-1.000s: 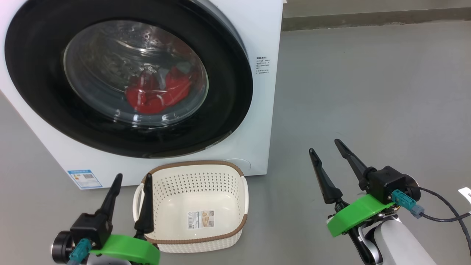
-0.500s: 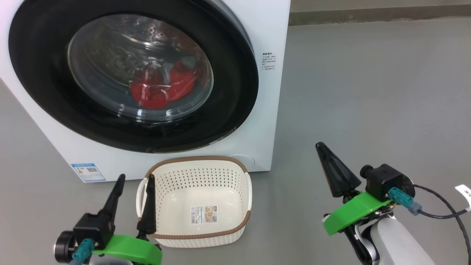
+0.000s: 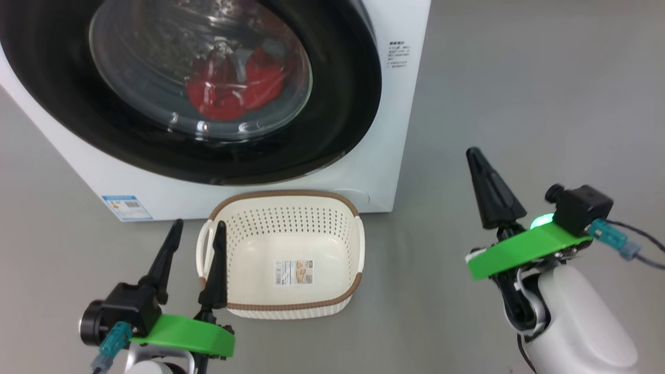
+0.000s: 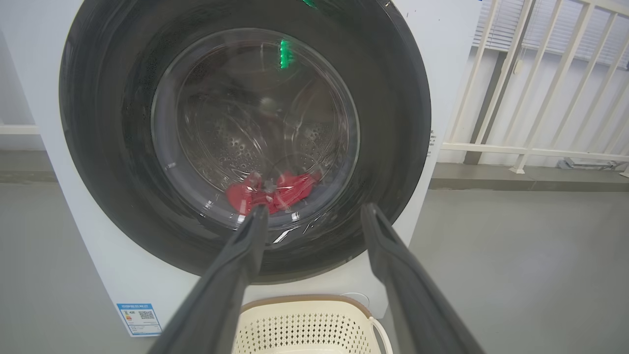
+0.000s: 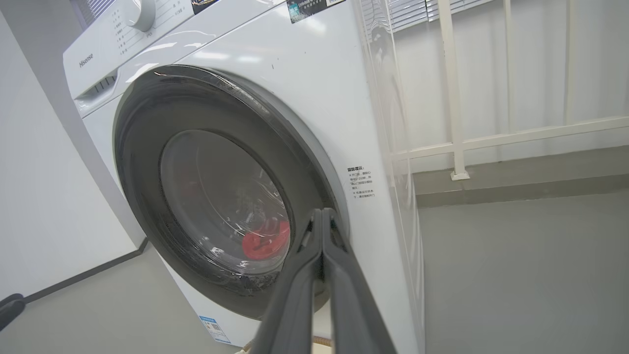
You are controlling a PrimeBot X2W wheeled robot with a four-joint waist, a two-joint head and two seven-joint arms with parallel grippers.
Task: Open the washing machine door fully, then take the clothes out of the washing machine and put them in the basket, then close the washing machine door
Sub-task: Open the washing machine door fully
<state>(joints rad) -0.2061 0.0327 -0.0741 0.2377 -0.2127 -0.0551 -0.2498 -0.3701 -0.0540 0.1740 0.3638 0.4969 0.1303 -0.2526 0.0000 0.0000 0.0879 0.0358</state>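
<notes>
Behind the window of the shut door (image 3: 337, 104), the clothes (image 3: 223, 93) are lying inside the washer (image 3: 400, 130). The basket (image 3: 283, 193) is standing on the floor (image 3: 519, 78) just before it. The left gripper (image 3: 200, 224) is hovering spread beside the basket's left handle; the right gripper (image 3: 473, 153) is hanging pressed together, empty, well to its right.

"Look at the right claw (image 3: 473, 155). A second ago its two fingers stood spread, and now they're pressed together into one dark spike."

"Yes, closed on nothing. The arm looks a touch higher as well."

"The robot's head has tipped too. The washing machine (image 3: 402, 156) and the basket (image 3: 283, 196) sit higher in its view."

"And a green light (image 3: 540, 221) glows at that wrist now."
</notes>
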